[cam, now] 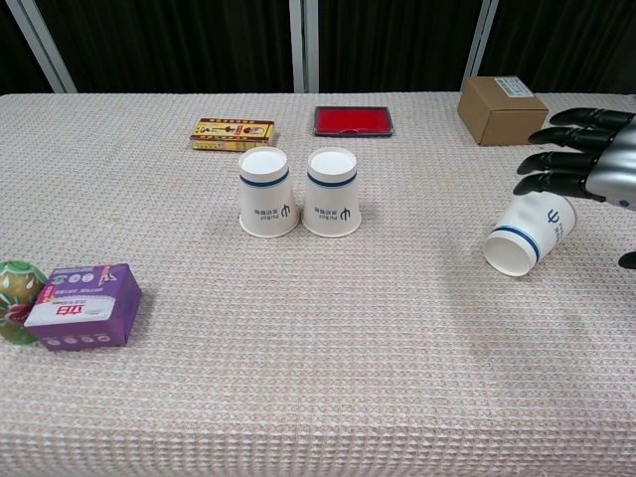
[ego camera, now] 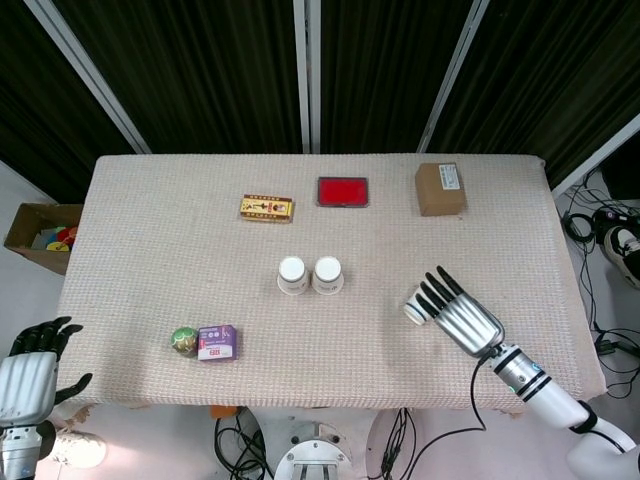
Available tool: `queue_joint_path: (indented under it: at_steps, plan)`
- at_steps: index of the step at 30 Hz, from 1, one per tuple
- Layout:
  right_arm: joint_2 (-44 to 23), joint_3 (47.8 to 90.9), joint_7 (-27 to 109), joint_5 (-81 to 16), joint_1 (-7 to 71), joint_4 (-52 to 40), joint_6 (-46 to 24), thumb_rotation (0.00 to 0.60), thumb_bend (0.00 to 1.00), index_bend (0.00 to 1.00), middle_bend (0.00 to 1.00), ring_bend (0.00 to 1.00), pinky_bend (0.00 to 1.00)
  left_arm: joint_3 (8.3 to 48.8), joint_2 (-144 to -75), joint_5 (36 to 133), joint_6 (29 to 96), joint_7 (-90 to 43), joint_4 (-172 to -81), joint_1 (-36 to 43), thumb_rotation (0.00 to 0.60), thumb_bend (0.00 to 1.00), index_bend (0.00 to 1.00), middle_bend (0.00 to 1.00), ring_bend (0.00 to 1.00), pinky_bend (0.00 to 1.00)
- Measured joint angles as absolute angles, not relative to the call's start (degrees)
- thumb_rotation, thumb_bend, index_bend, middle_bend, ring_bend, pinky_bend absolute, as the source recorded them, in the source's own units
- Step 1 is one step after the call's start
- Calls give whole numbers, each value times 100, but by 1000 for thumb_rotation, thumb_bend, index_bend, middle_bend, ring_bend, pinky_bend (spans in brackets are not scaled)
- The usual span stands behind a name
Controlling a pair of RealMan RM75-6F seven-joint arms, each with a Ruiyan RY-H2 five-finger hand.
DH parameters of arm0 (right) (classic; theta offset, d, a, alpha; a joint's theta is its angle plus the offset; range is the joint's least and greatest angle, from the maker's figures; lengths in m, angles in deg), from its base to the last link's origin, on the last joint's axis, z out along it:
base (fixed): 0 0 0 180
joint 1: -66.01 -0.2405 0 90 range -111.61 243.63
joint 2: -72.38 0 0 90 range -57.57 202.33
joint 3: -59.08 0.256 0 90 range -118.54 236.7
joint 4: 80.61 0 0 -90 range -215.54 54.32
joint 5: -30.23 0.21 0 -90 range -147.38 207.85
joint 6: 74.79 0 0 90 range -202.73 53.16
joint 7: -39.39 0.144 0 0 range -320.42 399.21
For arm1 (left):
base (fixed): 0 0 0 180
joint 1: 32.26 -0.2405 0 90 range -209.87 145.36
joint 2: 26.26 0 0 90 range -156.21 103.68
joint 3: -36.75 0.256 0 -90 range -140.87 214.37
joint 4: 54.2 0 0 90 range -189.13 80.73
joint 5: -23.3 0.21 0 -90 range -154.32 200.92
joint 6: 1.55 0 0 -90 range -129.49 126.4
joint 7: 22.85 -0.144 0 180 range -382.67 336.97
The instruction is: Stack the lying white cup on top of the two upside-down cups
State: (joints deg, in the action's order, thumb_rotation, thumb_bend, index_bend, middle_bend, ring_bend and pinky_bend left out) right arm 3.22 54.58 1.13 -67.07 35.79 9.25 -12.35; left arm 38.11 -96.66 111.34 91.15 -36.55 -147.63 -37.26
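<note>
Two white cups with a blue band stand upside down and side by side, the left cup (ego camera: 292, 275) (cam: 268, 192) and the right cup (ego camera: 327, 275) (cam: 332, 191). A third white cup (cam: 529, 233) (ego camera: 415, 309) lies on its side to their right, base toward the table's front. My right hand (ego camera: 462, 316) (cam: 584, 158) hovers open just over and to the right of this lying cup, fingers spread, holding nothing. My left hand (ego camera: 32, 370) hangs open off the table's front left corner.
A purple box (cam: 83, 306) and a green ball (cam: 14, 314) sit at the front left. A yellow box (cam: 233, 132), a red flat case (cam: 353, 120) and a cardboard box (cam: 501, 109) line the back. A carton of toys (ego camera: 40, 235) stands on the floor.
</note>
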Motion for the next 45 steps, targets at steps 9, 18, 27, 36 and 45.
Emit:
queue_joint_path:
  at_steps: [9, 18, 27, 36, 45]
  plan:
    - [-427, 5450, -141, -7184, 3526, -116, -1138, 600, 4, 200, 160, 0, 0, 3840, -9681, 11088, 9135, -3466, -14654, -3801, 600, 55, 288, 206, 195, 199]
    - [-952, 5550, 103, -7199, 3471, -756, -1122, 600, 139, 268, 212, 12, 0, 3837, -9692, 11071, 9146, -3390, -14591, -3837, 600, 55, 288, 206, 195, 199]
    - [-1186, 5609, 670, -7125, 3507, -945, -930, 600, 293, 429, 340, 136, 62, 3822, -9706, 11072, 9172, -3340, -14554, -3863, 600, 54, 289, 206, 195, 199]
    - [-1142, 5745, 2183, -6819, 3635, -568, -622, 600, 293, 436, 338, 136, 68, 3814, -9699, 11083, 9158, -3351, -14562, -3860, 600, 54, 289, 206, 195, 199]
    - [-976, 6172, 4905, -6368, 3581, 429, -425, 600, 285, 441, 337, 135, 77, 3823, -9694, 11152, 9199, -3388, -14590, -3872, 600, 54, 289, 206, 195, 199]
